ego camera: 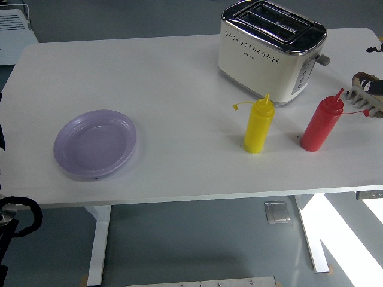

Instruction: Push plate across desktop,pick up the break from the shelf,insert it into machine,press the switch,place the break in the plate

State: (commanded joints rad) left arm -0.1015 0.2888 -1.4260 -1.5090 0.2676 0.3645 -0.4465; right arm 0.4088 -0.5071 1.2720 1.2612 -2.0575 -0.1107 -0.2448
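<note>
A lilac plate [96,143] lies empty on the left part of the white table [179,78]. At the back right stands a cream and chrome toaster [269,51], its two slots showing nothing inside and its lever [323,59] on the right end. At the right edge, cut off by the frame, a small rack [366,98] holds a slice of bread [362,79]. Part of my right hand shows over the table at the right edge. A black piece of the robot [15,218] sits in the lower left corner, below the table's near edge.
In front of the toaster stand a yellow squeeze bottle [258,125] and a red squeeze bottle [321,124], the red one close to the rack. A white unit [12,30] is behind the table's far left corner.
</note>
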